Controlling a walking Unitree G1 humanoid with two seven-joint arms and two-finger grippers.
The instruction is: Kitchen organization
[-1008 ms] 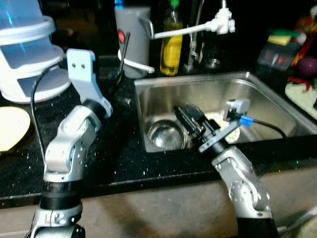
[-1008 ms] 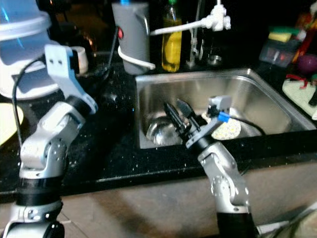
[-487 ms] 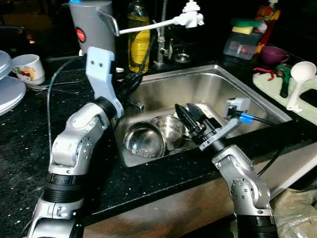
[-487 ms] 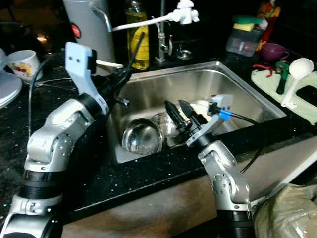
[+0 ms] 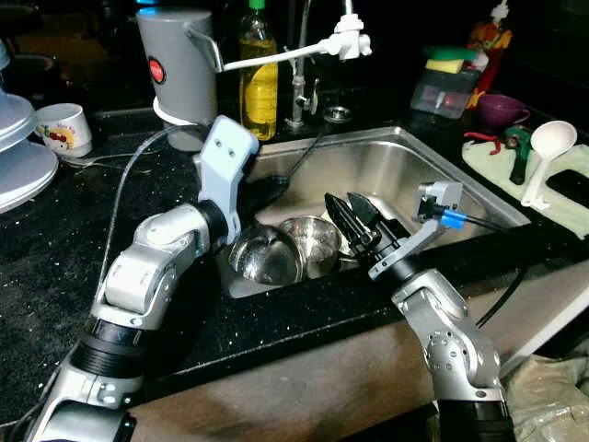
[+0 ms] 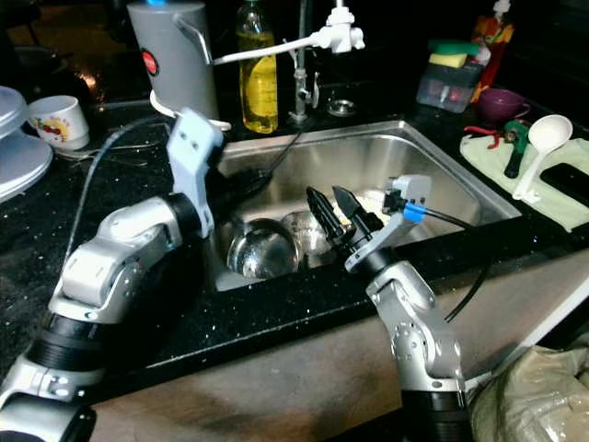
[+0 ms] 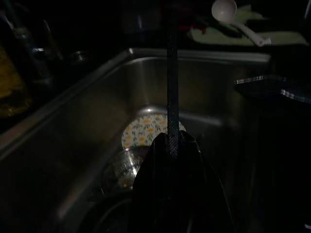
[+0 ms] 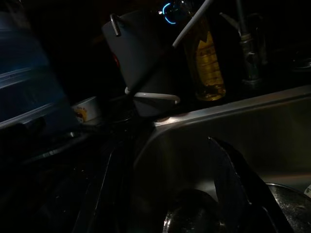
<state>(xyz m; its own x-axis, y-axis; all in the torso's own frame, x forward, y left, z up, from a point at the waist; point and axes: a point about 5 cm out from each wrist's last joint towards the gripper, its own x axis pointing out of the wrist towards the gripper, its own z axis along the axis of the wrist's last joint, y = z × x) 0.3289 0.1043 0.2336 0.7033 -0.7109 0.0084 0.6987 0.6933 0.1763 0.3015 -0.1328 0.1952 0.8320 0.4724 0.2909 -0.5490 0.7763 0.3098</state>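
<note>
I am seeing the left gripper [image 5: 276, 189] reaching over the sink's [image 5: 460, 175] left rim, fingers pinched narrow on a thin black rod [image 7: 172, 87] pointing across the basin. The right gripper [image 5: 354, 221] is hovering above the front rim, fingers spread, holding nothing. Two steel bowls [image 5: 267, 258] are sitting in the sink's near-left corner. The left wrist view is giving me a floral plate [image 7: 146, 131] on the basin floor beyond them. The counter [image 5: 55, 239] is black and speckled, carrying a grey jug [image 5: 179, 69], oil bottle [image 5: 259, 60], mug [image 5: 64, 129] and white ladle [image 5: 543, 152]. The room is dark.
</note>
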